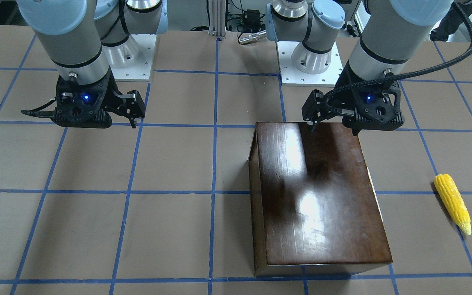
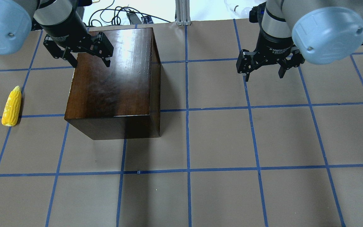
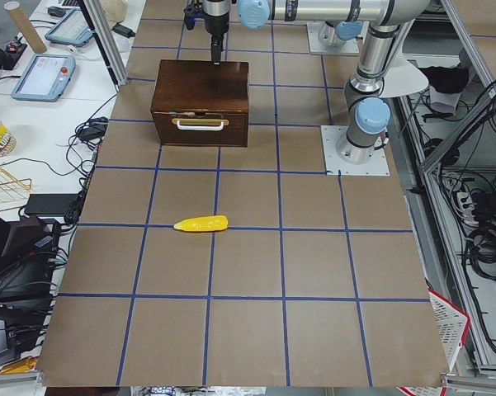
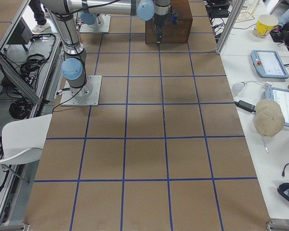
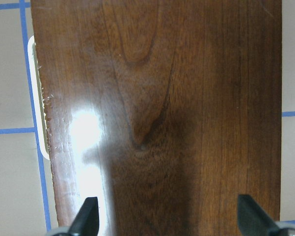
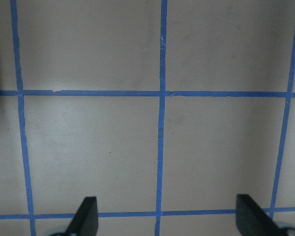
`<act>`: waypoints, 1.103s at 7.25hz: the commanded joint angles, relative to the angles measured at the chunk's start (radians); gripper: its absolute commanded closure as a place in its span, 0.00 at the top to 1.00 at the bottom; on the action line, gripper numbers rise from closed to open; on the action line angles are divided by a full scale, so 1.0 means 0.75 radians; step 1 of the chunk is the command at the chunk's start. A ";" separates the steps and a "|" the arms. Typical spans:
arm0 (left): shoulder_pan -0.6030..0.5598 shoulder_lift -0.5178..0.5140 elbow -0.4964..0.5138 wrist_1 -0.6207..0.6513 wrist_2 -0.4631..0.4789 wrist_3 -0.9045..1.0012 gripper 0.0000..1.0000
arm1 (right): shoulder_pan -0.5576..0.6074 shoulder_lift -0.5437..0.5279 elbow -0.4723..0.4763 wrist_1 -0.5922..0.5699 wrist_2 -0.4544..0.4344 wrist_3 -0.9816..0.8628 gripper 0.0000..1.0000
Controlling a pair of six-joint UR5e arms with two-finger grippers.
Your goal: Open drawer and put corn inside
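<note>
The dark-brown glossy box (image 2: 112,78) stands on the table on my left side. Its drawer (image 3: 200,128) is shut. The drawer's front panel with a pale handle faces my left and shows only in the exterior left view. The handle is a pale strip in the left wrist view (image 5: 37,98). The yellow corn (image 2: 11,106) lies on the table left of the box, in front of the drawer; it also shows in the front-facing view (image 1: 452,203). My left gripper (image 2: 90,60) hovers open and empty over the box top (image 5: 157,113). My right gripper (image 2: 263,74) is open and empty above bare table.
The table (image 2: 219,138) is brown paper with a grid of blue tape. The arm bases (image 1: 301,61) stand at the robot's edge. Side benches hold tablets and cables (image 3: 41,74) beyond the table's edge.
</note>
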 commanded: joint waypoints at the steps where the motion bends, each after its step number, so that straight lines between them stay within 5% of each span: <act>1: -0.001 0.006 0.000 0.000 0.003 0.000 1.00 | 0.000 0.000 0.000 0.001 0.000 0.000 1.00; 8: 0.009 0.006 0.000 -0.014 0.007 0.002 1.00 | 0.000 0.000 0.000 0.001 0.000 0.000 1.00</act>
